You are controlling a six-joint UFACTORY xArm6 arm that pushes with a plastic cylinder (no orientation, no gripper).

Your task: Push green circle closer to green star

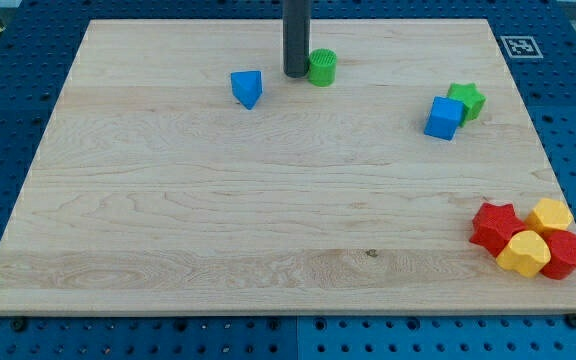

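Note:
The green circle (322,67) stands near the view's top, a little right of centre. My tip (295,73) is just to its left, touching or nearly touching it. The green star (467,100) sits further to the view's right and slightly lower, partly behind a blue cube (443,118) that rests against its lower left side.
A blue triangle block (248,88) lies left of my tip. At the view's bottom right a red star (495,226), a yellow block (551,215), a yellow hexagon (523,253) and a red block (566,253) cluster together near the edge of the wooden board (218,220).

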